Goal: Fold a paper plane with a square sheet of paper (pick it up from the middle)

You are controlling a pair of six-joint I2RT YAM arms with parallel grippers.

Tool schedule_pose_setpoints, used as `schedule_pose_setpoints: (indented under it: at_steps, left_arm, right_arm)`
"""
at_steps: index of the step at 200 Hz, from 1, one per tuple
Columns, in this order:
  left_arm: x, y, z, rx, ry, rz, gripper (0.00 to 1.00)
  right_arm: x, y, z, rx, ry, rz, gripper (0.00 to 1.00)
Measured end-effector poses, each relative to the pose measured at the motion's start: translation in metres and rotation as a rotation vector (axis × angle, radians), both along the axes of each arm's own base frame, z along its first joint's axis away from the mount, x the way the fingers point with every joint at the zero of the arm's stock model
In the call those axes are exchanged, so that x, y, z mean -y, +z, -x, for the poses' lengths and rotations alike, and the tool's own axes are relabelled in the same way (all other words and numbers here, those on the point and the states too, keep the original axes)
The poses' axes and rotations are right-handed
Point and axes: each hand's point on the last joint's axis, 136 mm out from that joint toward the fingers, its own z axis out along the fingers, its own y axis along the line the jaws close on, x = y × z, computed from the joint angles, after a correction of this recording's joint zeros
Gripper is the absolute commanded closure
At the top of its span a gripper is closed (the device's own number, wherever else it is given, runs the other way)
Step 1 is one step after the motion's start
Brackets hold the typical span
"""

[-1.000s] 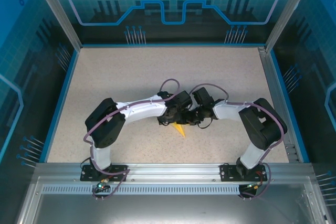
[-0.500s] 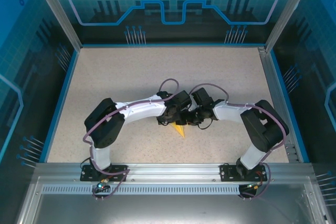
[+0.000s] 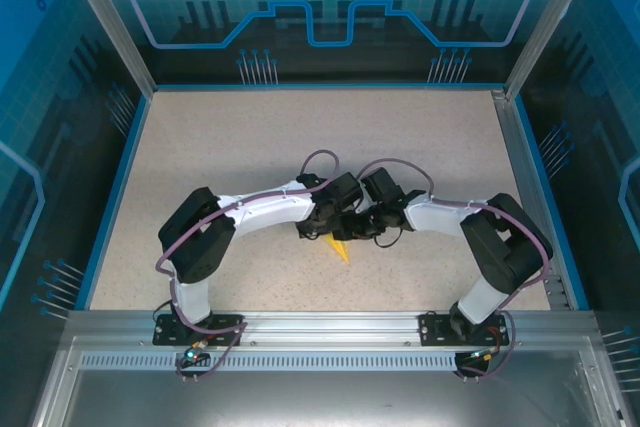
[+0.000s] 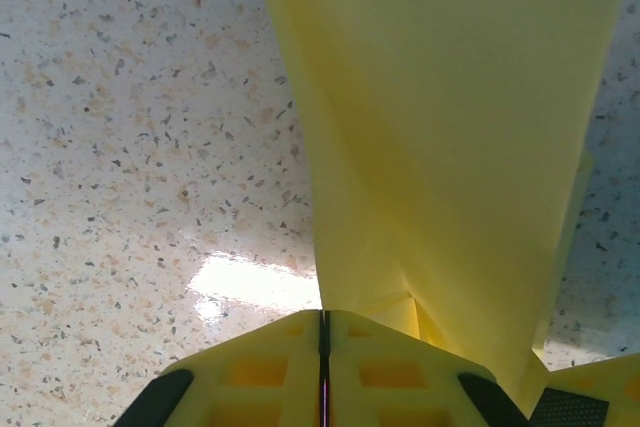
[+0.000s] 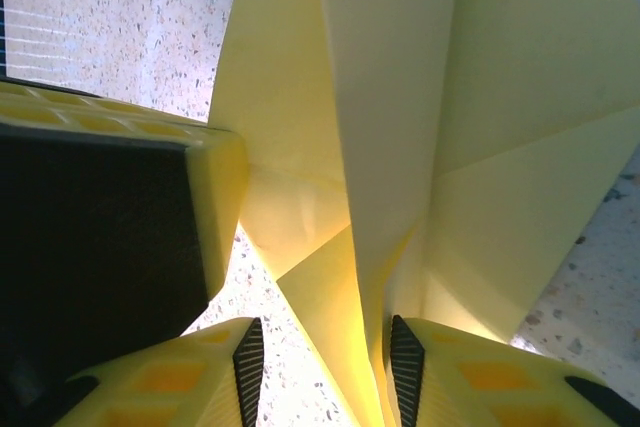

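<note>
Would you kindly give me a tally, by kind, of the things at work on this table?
Folded yellow paper: 1
Robot arms: 2 (left arm, right arm)
Tools: 2 (left tool, right tool)
Total: 5

The square sheet of paper (image 3: 342, 248) sits near the middle of the tabletop (image 3: 250, 147), between the left gripper (image 3: 333, 231) on its left and the right gripper (image 3: 362, 230) on its right.
</note>
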Motion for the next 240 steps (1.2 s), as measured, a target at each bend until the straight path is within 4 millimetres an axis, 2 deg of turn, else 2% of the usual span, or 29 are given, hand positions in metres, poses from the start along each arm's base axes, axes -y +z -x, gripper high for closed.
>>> schedule_pose_setpoints:
  at_steps: [61, 159, 240]
  left_arm:
    - [-0.004, -0.002, 0.001, -0.007, 0.003, -0.009, 0.90]
    - [-0.003, -0.013, -0.001, 0.010, 0.074, 0.189, 0.90]
    - [-0.003, -0.012, -0.003, 0.013, 0.084, 0.212, 0.90]
  right_arm:
    - [0.000, -0.005, -0.001, 0.001, -0.005, 0.020, 0.49]
    - [-0.004, -0.005, 0.004, 0.014, 0.000, -0.028, 0.49]
    - [-0.002, -0.008, -0.001, 0.066, -0.003, 0.008, 0.46]
